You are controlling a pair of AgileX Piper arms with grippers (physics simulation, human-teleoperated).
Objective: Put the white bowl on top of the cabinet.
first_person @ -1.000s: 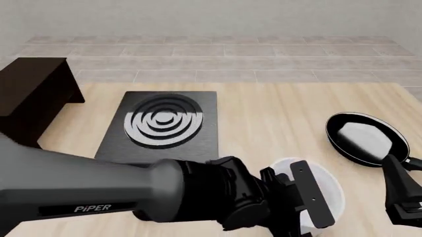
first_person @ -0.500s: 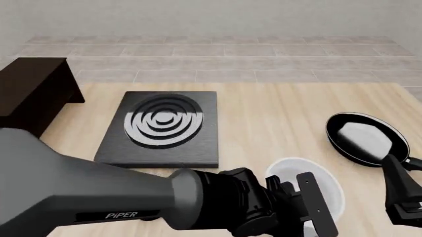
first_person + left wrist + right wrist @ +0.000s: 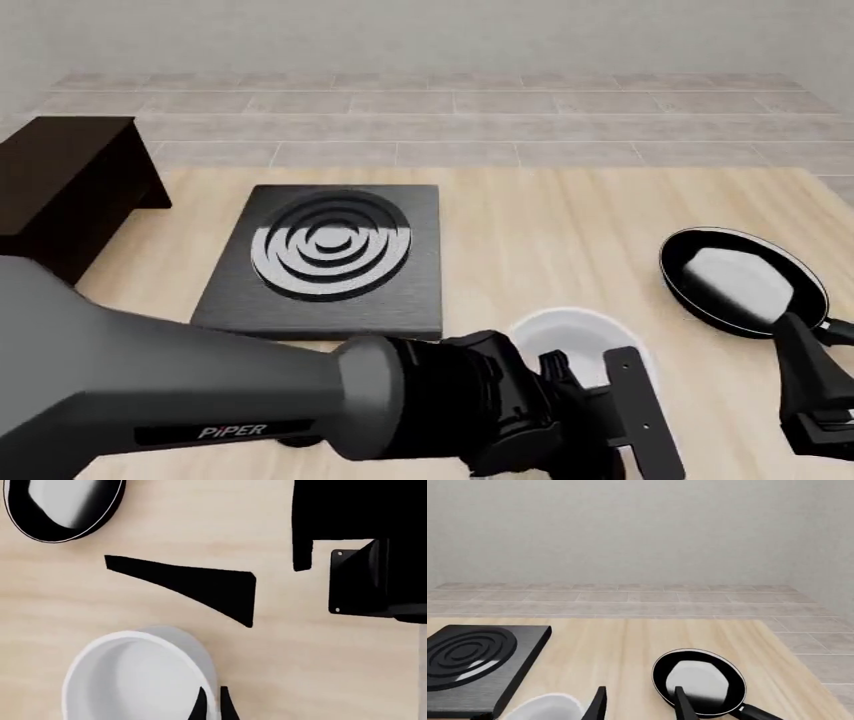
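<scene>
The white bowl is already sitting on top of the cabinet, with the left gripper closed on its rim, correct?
Not quite. The white bowl is not on the cabinet; the front view shows it near the table's front, right of the stove, far from the cabinet. The left gripper does close on its rim, per the left wrist view.

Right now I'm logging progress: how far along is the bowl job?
Done: the left gripper appears closed on the white bowl's rim. In hand: the bowl, seemingly just off the table. Left: carrying it to the cabinet top. The right gripper is open and idle.
</scene>
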